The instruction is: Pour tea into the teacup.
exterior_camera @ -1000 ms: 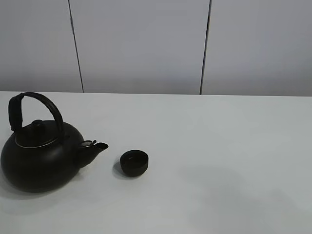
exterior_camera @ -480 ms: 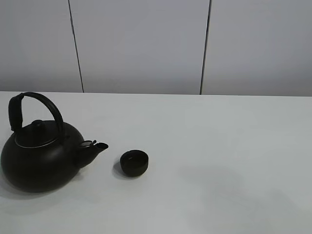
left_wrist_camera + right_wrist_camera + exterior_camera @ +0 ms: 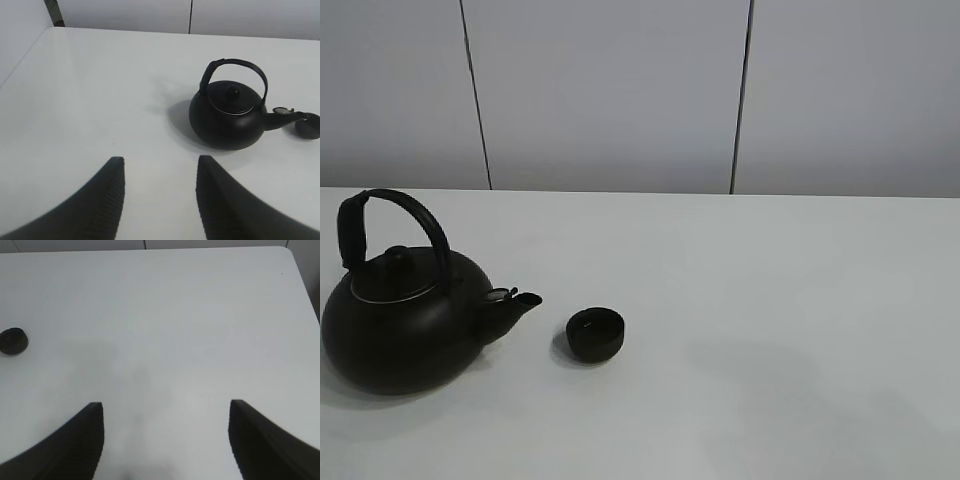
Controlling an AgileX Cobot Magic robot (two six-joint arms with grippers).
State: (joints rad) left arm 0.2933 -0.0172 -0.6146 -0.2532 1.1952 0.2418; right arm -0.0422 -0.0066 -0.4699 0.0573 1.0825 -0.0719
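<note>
Your kettle and cup wait on the table, both grippers parted and holding nothing.

The small round black handleless teacup point(image 3: 595, 334) sits just beside the spout of the big matte black round kettle point(image 3: 405, 318) on the smooth white table point(image 3: 770, 300); left gripper point(image 3: 159, 167) and right gripper point(image 3: 166, 412) show ribbed dark fingers spread apart.

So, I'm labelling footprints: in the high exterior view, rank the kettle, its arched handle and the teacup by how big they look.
1. kettle, body with spout
2. arched handle
3. teacup

All sit at a similar depth, so the order looks reliable.
</note>
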